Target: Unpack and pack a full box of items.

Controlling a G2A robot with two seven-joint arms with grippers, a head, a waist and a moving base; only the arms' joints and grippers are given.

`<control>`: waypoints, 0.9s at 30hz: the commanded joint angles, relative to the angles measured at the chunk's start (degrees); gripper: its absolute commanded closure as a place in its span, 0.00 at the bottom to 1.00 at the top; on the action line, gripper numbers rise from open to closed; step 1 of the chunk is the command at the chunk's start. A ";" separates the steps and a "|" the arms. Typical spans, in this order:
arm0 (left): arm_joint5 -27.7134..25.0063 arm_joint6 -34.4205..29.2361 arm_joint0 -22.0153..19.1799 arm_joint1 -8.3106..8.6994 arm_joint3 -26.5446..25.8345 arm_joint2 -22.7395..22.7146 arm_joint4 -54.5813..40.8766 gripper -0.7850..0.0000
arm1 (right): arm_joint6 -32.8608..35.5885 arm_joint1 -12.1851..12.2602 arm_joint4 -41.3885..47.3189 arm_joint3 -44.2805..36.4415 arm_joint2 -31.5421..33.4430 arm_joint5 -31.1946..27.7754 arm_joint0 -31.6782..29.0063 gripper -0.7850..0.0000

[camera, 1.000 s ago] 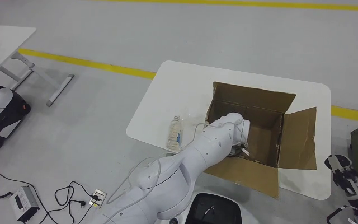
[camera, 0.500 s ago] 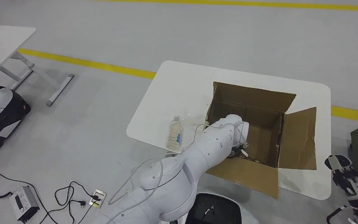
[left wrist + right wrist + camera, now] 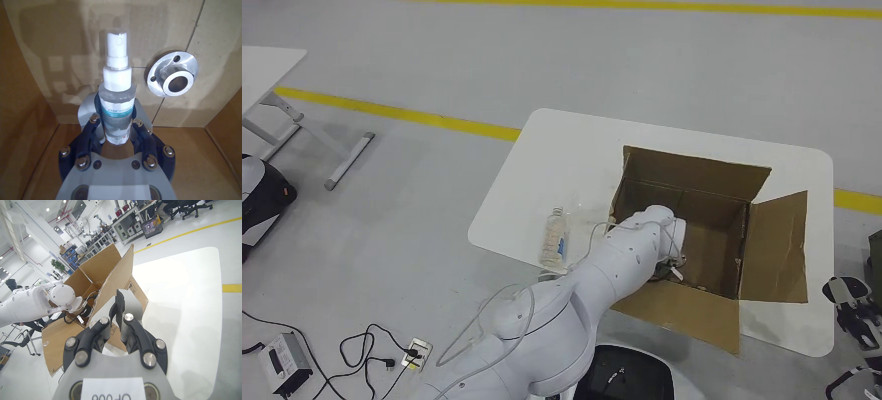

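My left gripper [image 3: 116,113] is down inside the box [image 3: 692,310], and its fingers [image 3: 86,111] are closed round a spray bottle [image 3: 116,91]. They pinch it from both sides on the labelled lower part of its clear body, parted just as wide as the bottle. The white pump head under its clear cap sticks out well past the fingertips, toward the pale floor of the box. I cannot tell whether the bottle's tip touches that floor. Beyond the fingertips, just to one side of the bottle's neck, a metal flange [image 3: 171,73] lies on the box floor. It is apart from the bottle, with its bored hub turned up toward the wrist. Brown walls rise on either side of the fingers.

From the top view I see the left arm [image 3: 627,265] going over the near wall of the box, whose flaps stand open. A plastic bottle [image 3: 556,238] stands upright on the desk [image 3: 562,160], outside the box. It is well away from the left fingers and near the desk's edge.

My right gripper [image 3: 120,308] hangs over the desk outside the box, with an open flap just ahead of its fingertips. Its fingers [image 3: 132,306] are pressed together with nothing between them.
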 commanded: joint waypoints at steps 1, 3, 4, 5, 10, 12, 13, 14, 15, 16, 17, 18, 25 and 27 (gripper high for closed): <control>-0.24 -0.48 -0.31 -0.02 -0.19 -0.22 -0.21 1.00 | 0.00 0.00 0.00 0.00 0.00 0.00 0.00 0.99; -0.42 -0.62 -0.75 -0.01 -0.54 -0.36 -0.12 1.00 | 0.00 0.00 0.00 0.00 0.00 0.00 0.00 0.99; -0.42 -0.82 -1.04 0.01 -0.74 -0.46 -0.13 1.00 | 0.00 0.00 0.00 0.00 0.00 0.00 0.00 0.99; -0.39 -1.16 -1.39 0.02 -1.03 -0.52 -0.05 1.00 | 0.00 0.00 0.00 0.00 0.00 0.00 0.00 0.98; 2.06 -4.26 -3.87 0.06 -3.40 0.11 2.62 1.00 | 0.00 0.00 0.00 0.00 0.00 0.00 0.00 0.91; 1.40 -5.62 -4.78 0.44 -4.82 -1.11 1.04 1.00 | 0.00 0.00 0.00 0.00 0.00 0.00 0.00 0.79; 1.14 -6.20 -5.19 0.67 -5.51 -1.27 1.25 1.00 | 0.00 0.00 0.00 0.00 0.00 0.00 0.00 0.58; 0.64 -7.23 -5.39 0.89 -6.52 -1.68 0.82 1.00 | 0.00 0.00 0.00 0.00 0.00 0.00 0.00 0.00; 0.14 -8.42 -5.65 1.17 -7.61 -2.15 0.39 1.00 | 0.00 0.00 0.00 0.00 0.00 0.00 0.00 0.00; -0.23 -9.38 -5.97 1.45 -8.98 -2.31 0.69 1.00 | 0.00 0.00 0.00 0.00 0.00 0.00 0.00 0.00; -0.58 -10.46 -6.06 1.73 -10.67 -2.29 1.28 1.00 | 0.00 0.00 0.00 0.00 0.00 0.00 0.00 0.00; -0.66 -11.73 -6.06 2.05 -12.35 -2.24 2.03 1.00 | -0.10 -0.03 0.03 -0.14 -0.15 0.26 -0.02 0.00; 2.22 -20.65 -3.25 5.89 -30.98 -4.13 8.78 1.00 | 0.86 -0.16 3.20 -1.19 -1.06 0.11 -0.27 0.00; 2.17 -23.25 -1.14 7.70 -37.99 -5.43 12.54 1.00 | 2.70 -0.06 4.86 -1.59 -0.83 -0.13 -0.27 0.00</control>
